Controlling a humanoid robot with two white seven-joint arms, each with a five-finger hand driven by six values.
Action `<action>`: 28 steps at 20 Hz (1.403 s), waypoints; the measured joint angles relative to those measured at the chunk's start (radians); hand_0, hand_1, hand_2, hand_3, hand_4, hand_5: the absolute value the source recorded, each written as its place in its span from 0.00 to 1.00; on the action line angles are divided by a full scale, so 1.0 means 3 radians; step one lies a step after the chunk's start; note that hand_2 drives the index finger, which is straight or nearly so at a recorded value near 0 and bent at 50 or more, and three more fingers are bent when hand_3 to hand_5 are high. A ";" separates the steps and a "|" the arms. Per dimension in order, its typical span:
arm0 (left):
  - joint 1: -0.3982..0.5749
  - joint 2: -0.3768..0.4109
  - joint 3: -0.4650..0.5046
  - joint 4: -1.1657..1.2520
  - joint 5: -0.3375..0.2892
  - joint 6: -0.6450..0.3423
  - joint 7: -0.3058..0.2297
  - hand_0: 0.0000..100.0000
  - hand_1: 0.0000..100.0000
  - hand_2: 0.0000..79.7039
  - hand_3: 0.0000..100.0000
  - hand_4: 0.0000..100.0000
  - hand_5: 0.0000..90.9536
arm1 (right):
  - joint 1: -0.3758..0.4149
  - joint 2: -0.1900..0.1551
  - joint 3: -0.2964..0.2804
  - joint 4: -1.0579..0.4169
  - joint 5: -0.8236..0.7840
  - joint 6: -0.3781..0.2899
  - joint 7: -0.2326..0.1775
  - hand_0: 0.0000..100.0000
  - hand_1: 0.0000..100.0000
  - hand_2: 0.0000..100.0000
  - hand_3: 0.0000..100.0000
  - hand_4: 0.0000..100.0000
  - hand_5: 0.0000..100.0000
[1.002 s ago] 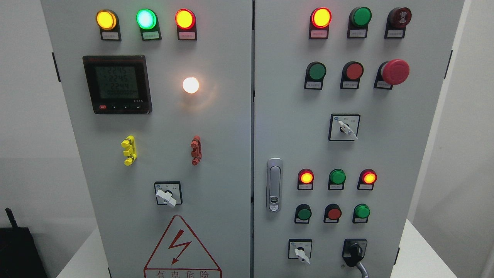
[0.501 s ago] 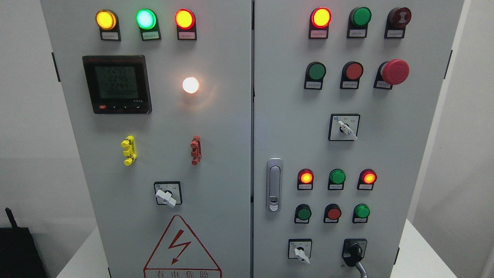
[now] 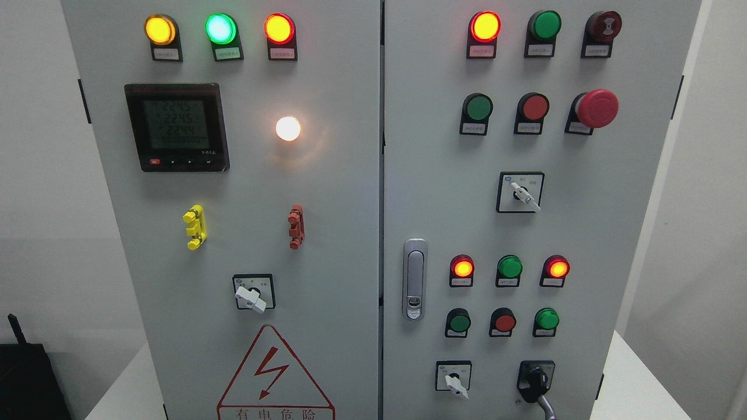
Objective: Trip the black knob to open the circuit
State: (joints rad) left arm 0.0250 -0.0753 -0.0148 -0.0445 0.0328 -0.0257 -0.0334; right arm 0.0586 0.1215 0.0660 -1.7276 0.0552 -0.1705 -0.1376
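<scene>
The black knob (image 3: 536, 380) sits at the lower right of the grey cabinet's right door (image 3: 583, 233), on a black square plate, with its handle pointing down and slightly left. A grey cable or rod (image 3: 547, 407) runs down from just below it to the picture's bottom edge. Neither of my hands nor arms shows anywhere in the head view.
White selector switches (image 3: 452, 382) (image 3: 523, 194) (image 3: 251, 297), a red mushroom button (image 3: 596, 108), lit and unlit lamps and push buttons (image 3: 462, 268) cover both doors. A metal door latch (image 3: 414, 279) stands near the middle seam. A dark object (image 3: 26, 379) sits at the lower left.
</scene>
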 measured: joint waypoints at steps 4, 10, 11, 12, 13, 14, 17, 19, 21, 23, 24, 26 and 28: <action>0.0000 0.0000 0.0000 0.0000 0.0000 0.0000 0.0000 0.12 0.39 0.00 0.00 0.00 0.00 | -0.0002 0.0003 0.0001 0.0000 -0.0005 0.0000 0.0000 0.00 0.00 0.06 1.00 1.00 1.00; 0.0000 0.0000 0.0000 0.0000 0.0000 0.0000 0.0000 0.12 0.39 0.00 0.00 0.00 0.00 | -0.0004 0.0004 0.0019 0.0001 -0.0012 0.0000 -0.0001 0.00 0.00 0.06 1.00 1.00 1.00; 0.0000 0.0000 0.0000 0.0000 0.0000 0.0000 0.0000 0.12 0.39 0.00 0.00 0.00 0.00 | -0.0004 0.0004 0.0019 0.0001 -0.0012 0.0000 -0.0001 0.00 0.00 0.06 1.00 1.00 1.00; 0.0000 0.0000 0.0000 0.0000 0.0000 0.0000 0.0000 0.12 0.39 0.00 0.00 0.00 0.00 | -0.0004 0.0004 0.0020 0.0001 -0.0013 0.0000 -0.0002 0.00 0.00 0.06 1.00 1.00 1.00; 0.0000 0.0000 0.0000 0.0000 0.0000 0.0000 0.0000 0.12 0.39 0.00 0.00 0.00 0.00 | -0.0004 0.0004 0.0020 0.0001 -0.0014 0.0000 -0.0001 0.00 0.00 0.07 1.00 1.00 1.00; 0.0000 0.0000 0.0000 0.0000 0.0000 0.0000 0.0000 0.12 0.39 0.00 0.00 0.00 0.00 | -0.0004 0.0004 0.0020 0.0001 -0.0016 0.0000 -0.0001 0.00 0.00 0.07 1.00 1.00 1.00; 0.0000 0.0000 0.0000 0.0000 0.0000 0.0000 0.0000 0.12 0.39 0.00 0.00 0.00 0.00 | -0.0008 0.0004 0.0020 0.0001 -0.0017 0.0000 -0.0001 0.00 0.00 0.07 1.00 1.00 1.00; 0.0000 0.0000 0.0000 0.0000 0.0000 0.0000 0.0000 0.12 0.39 0.00 0.00 0.00 0.00 | -0.0012 0.0004 0.0020 0.0002 -0.0018 0.0000 -0.0002 0.00 0.00 0.07 1.00 1.00 1.00; 0.0000 0.0000 0.0000 0.0000 0.0000 0.0000 0.0000 0.12 0.39 0.00 0.00 0.00 0.00 | -0.0013 0.0004 0.0020 0.0002 -0.0022 0.0000 -0.0001 0.00 0.00 0.07 1.00 1.00 1.00; 0.0000 0.0000 0.0000 0.0000 0.0000 0.0000 0.0000 0.12 0.39 0.00 0.00 0.00 0.00 | -0.0013 0.0007 0.0021 0.0002 -0.0023 0.0000 -0.0001 0.00 0.00 0.07 1.00 1.00 1.00; 0.0000 0.0000 0.0000 0.0000 0.0000 0.0000 0.0000 0.12 0.39 0.00 0.00 0.00 0.00 | -0.0013 0.0007 0.0022 0.0002 -0.0024 0.0000 -0.0001 0.00 0.00 0.07 1.00 1.00 1.00; 0.0000 0.0000 0.0000 0.0000 0.0000 0.0000 0.0000 0.12 0.39 0.00 0.00 0.00 0.00 | -0.0013 0.0008 0.0028 0.0002 -0.0026 -0.0001 -0.0005 0.00 0.00 0.08 1.00 1.00 1.00; 0.0000 0.0000 0.0000 0.0000 0.0000 0.0000 0.0000 0.12 0.39 0.00 0.00 0.00 0.00 | -0.0013 0.0008 0.0029 0.0002 -0.0030 -0.0002 -0.0006 0.00 0.00 0.08 1.00 1.00 1.00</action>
State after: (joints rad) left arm 0.0250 -0.0753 -0.0148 -0.0445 0.0328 -0.0257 -0.0333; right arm 0.0546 0.1238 0.0748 -1.7269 0.0463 -0.1711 -0.1393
